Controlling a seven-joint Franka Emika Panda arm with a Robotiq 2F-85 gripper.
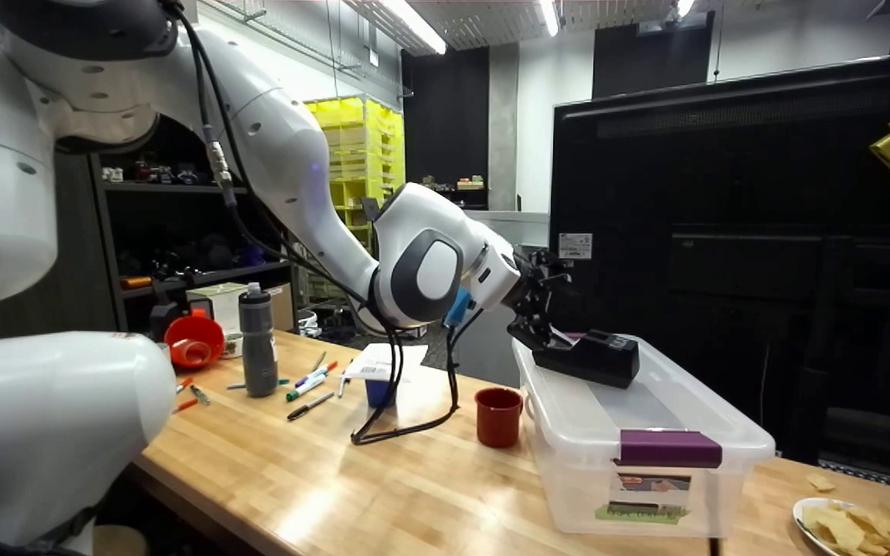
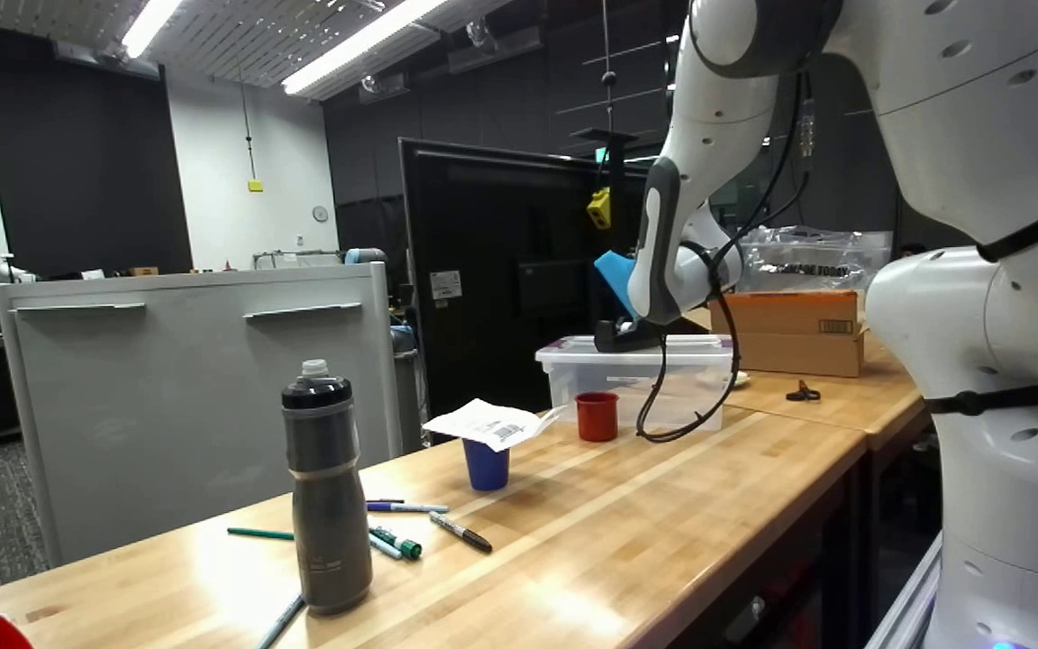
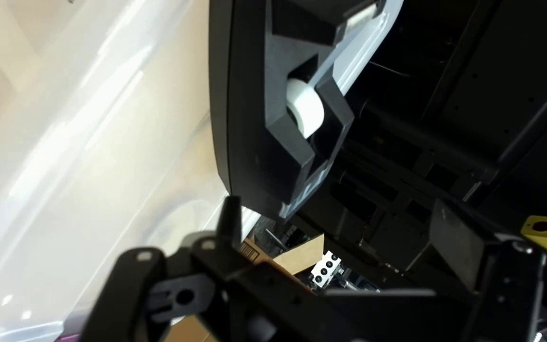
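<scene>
One tape dispenser (image 1: 588, 359): black, a white roll (image 3: 305, 108) in its well, on the clear lid (image 1: 692, 401) near the edge that faces the black screen (image 1: 723, 193).
Pincer (image 3: 337, 209): spread wide, nothing in its grip; the tips are just beside one end of the dispenser, touching or not I cannot tell. Closed off-centre, they would probably catch only that end, and the body could twist free.
Lid: looks smooth, so little friction, I judge; a sideways nudge could slide the dispenser over the edge, a downward push could bow the plastic.
Storage box (image 1: 584, 494): on the counter (image 1: 414, 494), along the edge opposite the base of the white arm (image 1: 290, 147).
Red mug (image 1: 498, 419): just beside the box; dangling cables (image 2: 660, 439) hang near it, so a swing of the arm might drag them in and topple it.
Blue cup (image 2: 487, 466): close to that same edge, a paper sheet (image 2: 483, 422) across its top; a cable catching the overhang could tip both.
</scene>
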